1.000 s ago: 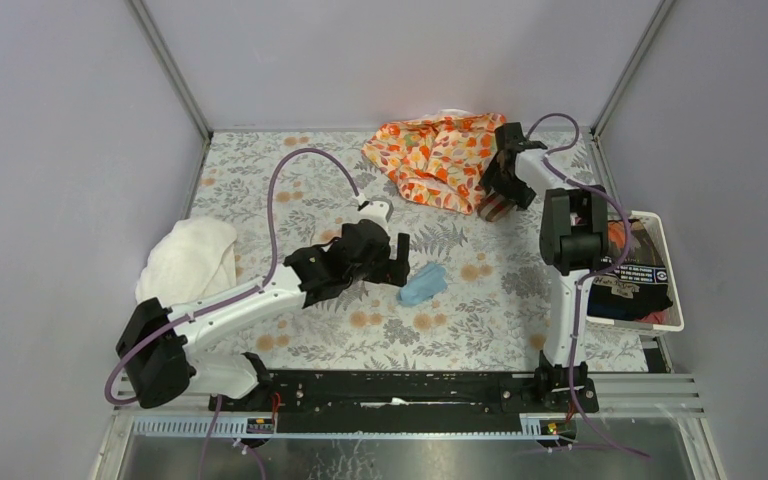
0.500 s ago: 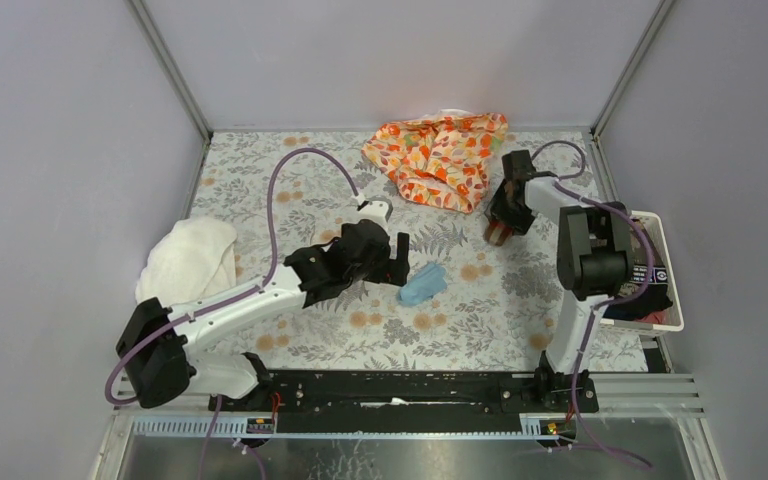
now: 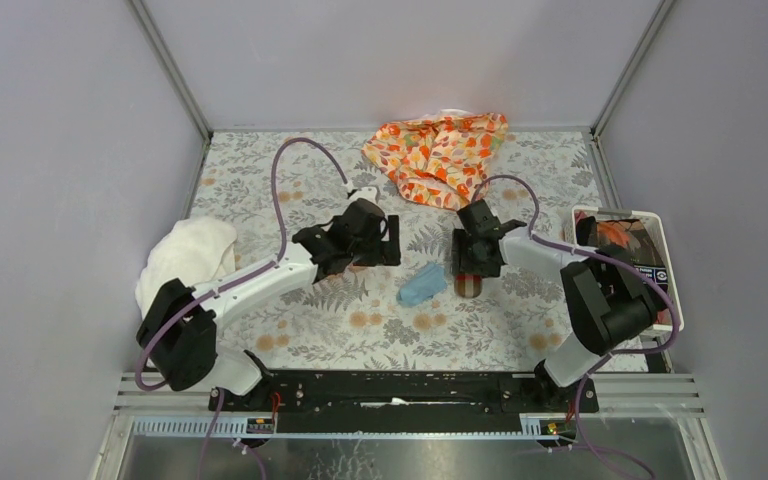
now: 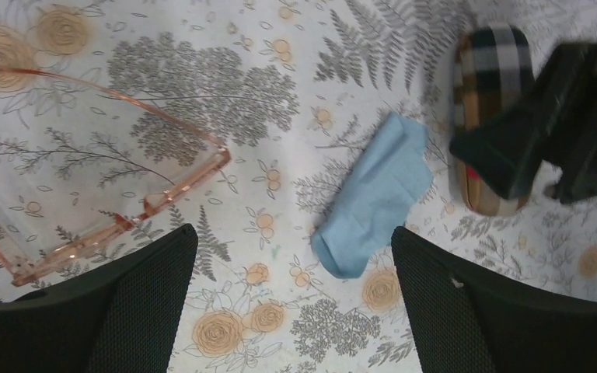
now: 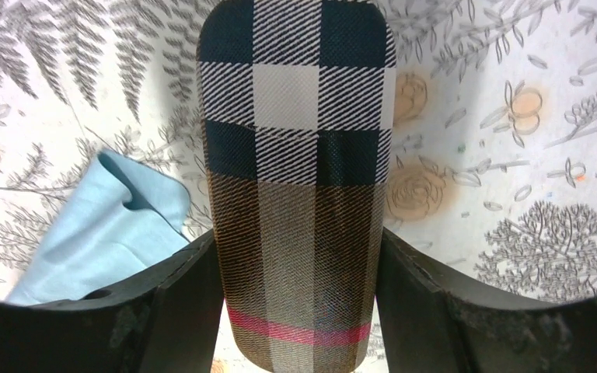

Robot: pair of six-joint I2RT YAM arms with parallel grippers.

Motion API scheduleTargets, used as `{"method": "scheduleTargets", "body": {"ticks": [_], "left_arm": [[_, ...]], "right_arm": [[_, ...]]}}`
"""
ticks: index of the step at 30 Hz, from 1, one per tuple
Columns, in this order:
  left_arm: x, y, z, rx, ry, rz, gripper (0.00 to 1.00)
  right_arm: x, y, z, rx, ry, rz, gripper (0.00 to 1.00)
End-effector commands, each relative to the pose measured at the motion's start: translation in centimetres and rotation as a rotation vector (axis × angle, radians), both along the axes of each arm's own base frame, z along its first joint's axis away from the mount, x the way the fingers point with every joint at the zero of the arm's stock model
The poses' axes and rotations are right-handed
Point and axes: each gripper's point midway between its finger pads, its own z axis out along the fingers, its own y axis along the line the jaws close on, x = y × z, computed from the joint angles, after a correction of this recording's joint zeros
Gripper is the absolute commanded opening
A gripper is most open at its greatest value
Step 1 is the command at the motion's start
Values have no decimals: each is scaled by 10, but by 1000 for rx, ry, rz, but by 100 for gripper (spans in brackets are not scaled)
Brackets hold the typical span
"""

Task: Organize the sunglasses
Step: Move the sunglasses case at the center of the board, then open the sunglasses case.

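The sunglasses (image 4: pixel 155 203), with a thin orange-pink frame and clear lenses, lie on the floral table at the left of the left wrist view; in the top view my left arm hides them. My left gripper (image 4: pixel 291 295) (image 3: pixel 388 245) is open and empty, hovering between the sunglasses and the blue cloth (image 4: pixel 377 194) (image 3: pixel 423 284). My right gripper (image 5: pixel 299 311) (image 3: pixel 472 262) is opening around the brown plaid case (image 5: pixel 299 194) (image 3: pixel 468 284) (image 4: pixel 490 101), low at the table's middle, just right of the cloth (image 5: pixel 101 225).
An orange floral fabric (image 3: pixel 438 155) lies at the back centre. A white towel (image 3: pixel 190 258) lies at the left edge. A white bin (image 3: pixel 672 300) with several items stands at the right edge. Grey walls enclose the table.
My right arm has carried the plaid case from the back right, beside the orange fabric, to the middle next to the blue cloth. My left gripper has moved slightly back.
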Motion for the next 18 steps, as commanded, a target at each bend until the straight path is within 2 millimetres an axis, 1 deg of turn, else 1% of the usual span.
{"method": "scheduleTargets", "body": {"ticks": [1, 2, 5, 7, 9, 13, 15, 18], "left_arm": [[7, 5, -2, -54, 60, 50, 99], [8, 5, -1, -60, 63, 48, 99], [9, 2, 1, -68, 67, 42, 99], [10, 2, 3, -72, 61, 49, 99], [11, 1, 4, -75, 58, 54, 99], [13, 0, 7, -80, 55, 51, 99], [13, -1, 8, -83, 52, 48, 99], [14, 0, 7, -76, 50, 54, 99]], "right_arm": [[-20, -16, 1, -80, -7, 9, 73], [-18, -16, 4, -86, -26, 7, 76], [-15, -18, 13, -101, -67, 12, 81], [-15, -18, 16, -108, -74, 18, 83], [-18, -14, 15, -97, -68, 31, 86], [-25, -7, 15, -109, -77, 61, 86], [-27, -5, 12, -106, -80, 66, 84], [-29, -5, 6, -100, -74, 64, 77]]}}
